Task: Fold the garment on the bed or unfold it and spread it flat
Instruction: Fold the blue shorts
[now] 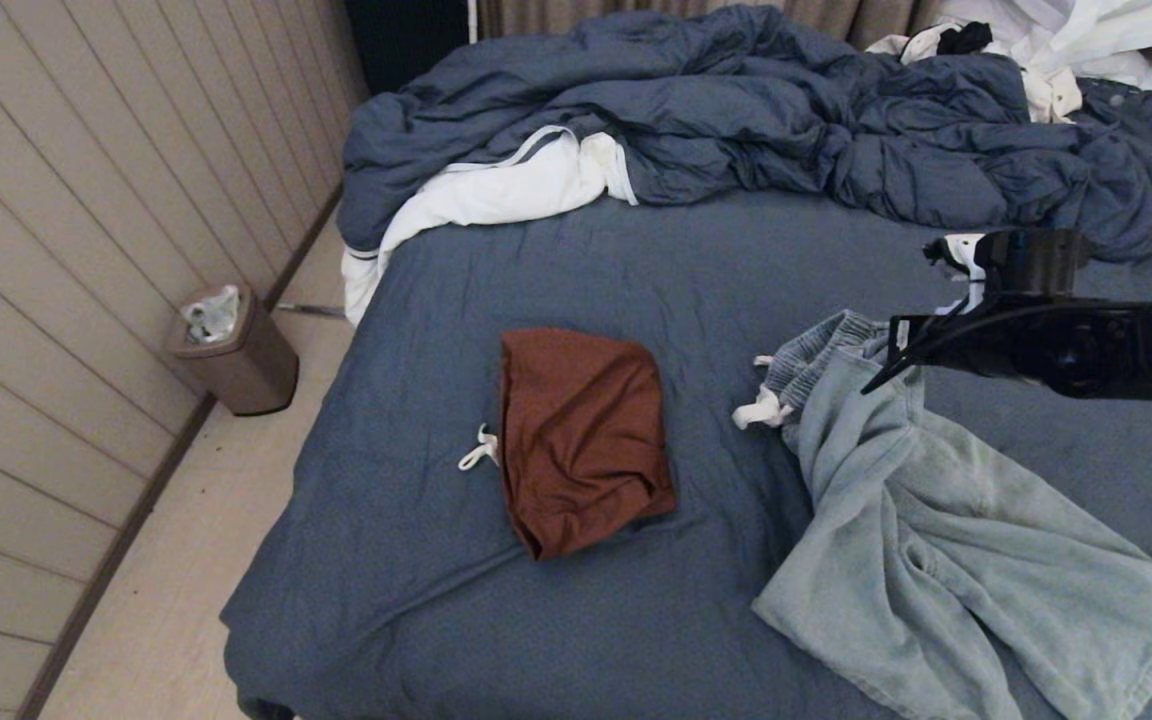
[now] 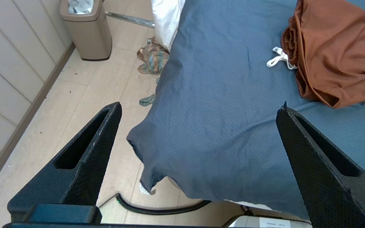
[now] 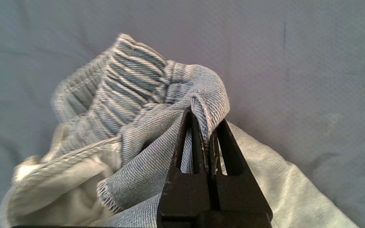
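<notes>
The right gripper (image 3: 205,122) is pinched tight on a fold of the light blue denim trousers (image 1: 936,540), right at the ribbed elastic waistband (image 3: 128,76), with cloth caught between its pressed-together fingers. In the head view that gripper (image 1: 886,370) hangs over the bed (image 1: 636,270) with the waistband bunched just beside its tips, while the trouser legs trail away beneath and behind the arm toward the bed's near edge, crumpled and not flat. A white drawstring (image 1: 761,408) dangles from the waistband just beyond the fingertips.

Well apart from the right gripper, farther toward the robot's left, lies a folded rust-brown garment (image 1: 581,440) on the slate-blue sheet (its own white cord (image 1: 479,450) pokes out at the left side). The blue duvet (image 1: 786,120) is heaped across the far end of the bed, white lining showing.

The left gripper (image 2: 198,110) hangs spread wide over the bed's near corner, holding nothing; the brown garment (image 2: 331,53) lies ahead of it, and a tan bin (image 2: 87,34) stands on the floor off to its side.
</notes>
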